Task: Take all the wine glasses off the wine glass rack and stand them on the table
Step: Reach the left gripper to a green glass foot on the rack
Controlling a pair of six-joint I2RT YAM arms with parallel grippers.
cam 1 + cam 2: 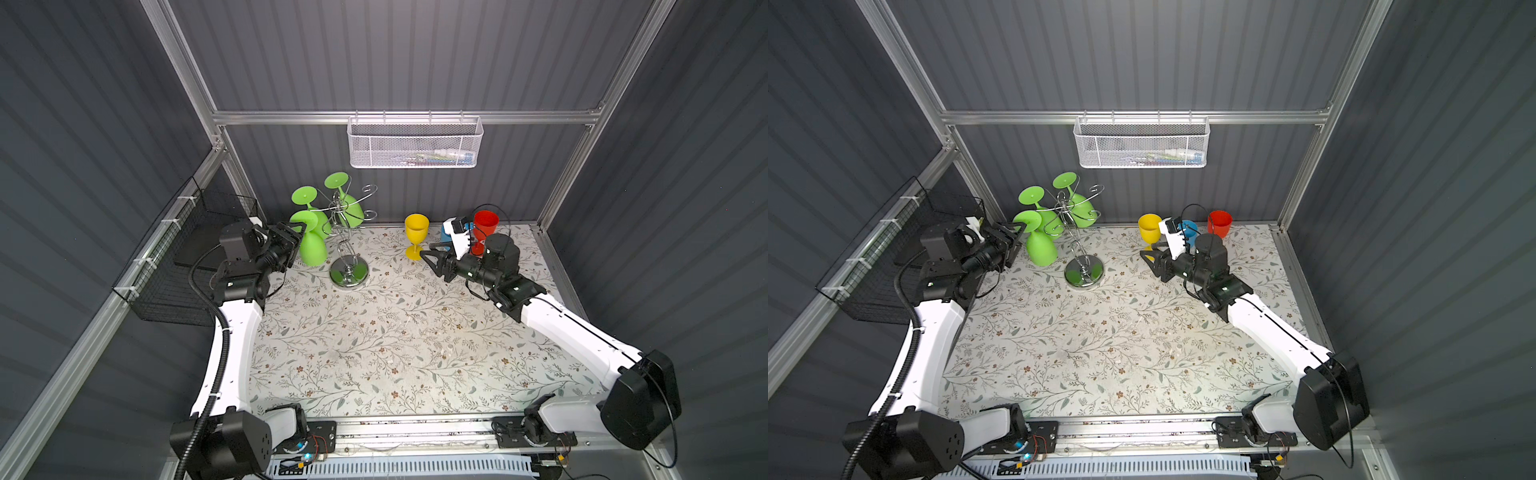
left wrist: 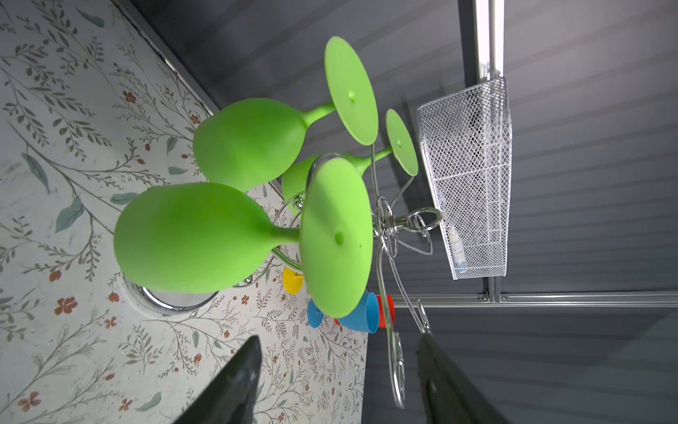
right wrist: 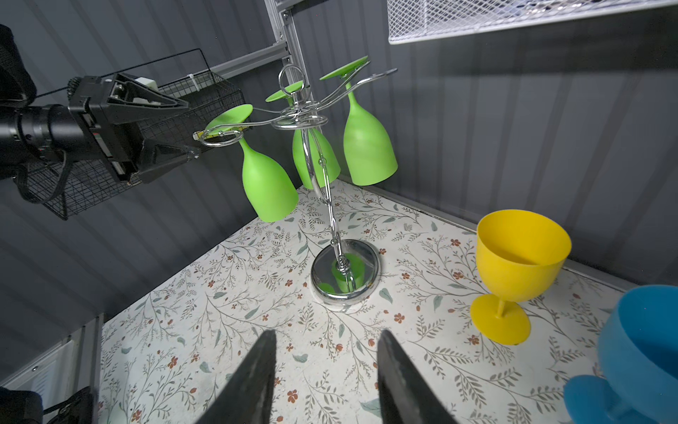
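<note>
At the surface's rear left corner the nearest wine glass (image 3: 268, 187) hangs bowl-down on the wine glass rack (image 1: 349, 272) — the left fingers (image 3: 161, 101), apart and empty beside its foot, should close on the stem, then slide it outward; right fingers (image 3: 257, 374) apart, empty.
</note>
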